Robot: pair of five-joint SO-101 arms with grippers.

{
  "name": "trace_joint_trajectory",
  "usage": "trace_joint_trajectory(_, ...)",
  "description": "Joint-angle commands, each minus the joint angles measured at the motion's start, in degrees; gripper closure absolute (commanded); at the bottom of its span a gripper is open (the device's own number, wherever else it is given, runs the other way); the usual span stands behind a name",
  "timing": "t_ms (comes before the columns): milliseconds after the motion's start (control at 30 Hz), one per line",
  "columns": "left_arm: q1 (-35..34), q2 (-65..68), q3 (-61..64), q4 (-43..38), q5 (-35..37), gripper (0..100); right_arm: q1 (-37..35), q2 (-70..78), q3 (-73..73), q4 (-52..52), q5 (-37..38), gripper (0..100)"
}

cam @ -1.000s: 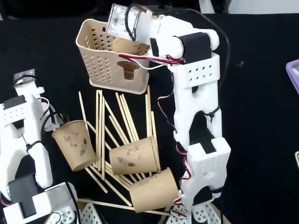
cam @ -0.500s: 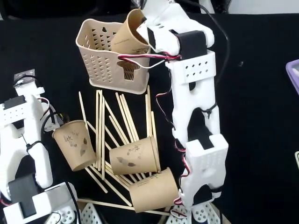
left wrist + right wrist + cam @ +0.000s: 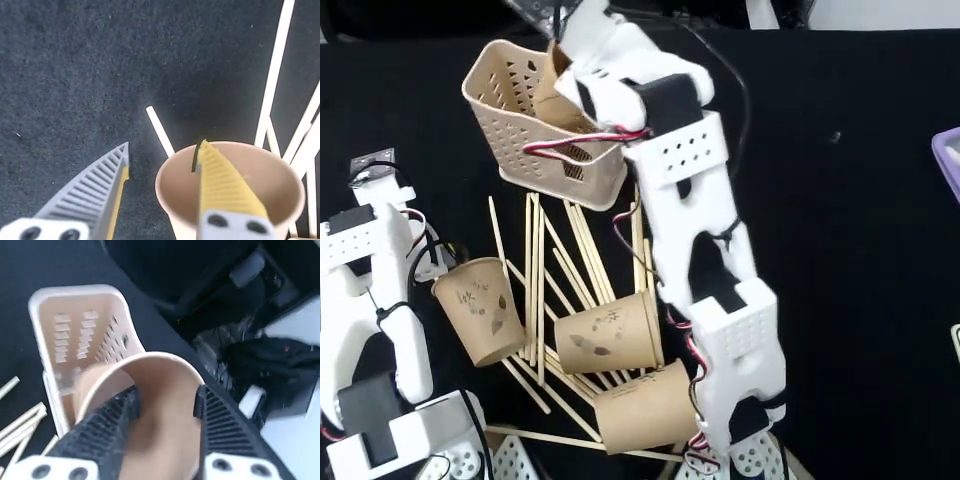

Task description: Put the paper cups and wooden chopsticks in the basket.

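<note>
Beige plastic basket [image 3: 520, 140] sits tipped at eleven o'clock on the table [image 3: 860, 250]. The right gripper [image 3: 166, 395] is part open at a paper cup [image 3: 552, 95] partly down inside the basket, and that cup is all I can make out in there. Three more paper cups [image 3: 610, 335] and the scattered wooden chopsticks [image 3: 535, 260] lie toward seven o'clock, so most of the job looks undone. The left gripper [image 3: 163, 145] stands apart, one finger inside the nine-o'clock cup [image 3: 480, 310].

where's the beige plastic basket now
High view: beige slotted plastic basket sits far left of centre, beyond the wooden chopsticks, right gripper part open at a brown paper cup at its opening.
</note>
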Motion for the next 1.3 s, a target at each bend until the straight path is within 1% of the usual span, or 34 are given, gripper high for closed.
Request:
trace_joint_trajectory(0,0.04,-2.20,-0.31,-0.35,0.44,78,-1.14,-0.84,-5.76,-0.53,-0.53,80.8)
trace_joint_trajectory(200,0.04,-2.20,-0.31,-0.35,0.44,78,-0.26,-1.19,-6.46,3.08,-0.44,80.8)
trace_joint_trajectory(267,0.04,-2.20,-0.31,-0.35,0.44,78,-0.18,-1.63,-7.60,6.15,-0.44,80.8)
trace_joint_trajectory(400,0.22,-2.20,-0.31,-0.35,0.44,78,-3.25,-2.51,-12.53,13.71,-0.53,80.8)
trace_joint_trajectory(533,0.22,-2.20,-0.31,-0.35,0.44,78,-4.75,-1.98,-20.00,16.18,-0.53,80.8)
trace_joint_trajectory(700,0.13,-2.20,-0.31,-0.35,0.44,78,-6.42,-1.27,-19.12,19.78,-0.44,80.8)
trace_joint_trajectory(900,-0.04,-2.20,-0.31,-0.35,0.44,78,-5.71,3.12,-18.07,17.58,-0.44,80.8)
trace_joint_trajectory(1200,0.13,-2.20,-0.31,-0.35,0.44,78,-4.57,3.65,-17.45,17.05,-0.09,80.9)
trace_joint_trajectory(1267,0.04,-2.20,-0.31,-0.35,0.44,78,-4.57,3.65,-17.45,17.05,-0.09,83.0)
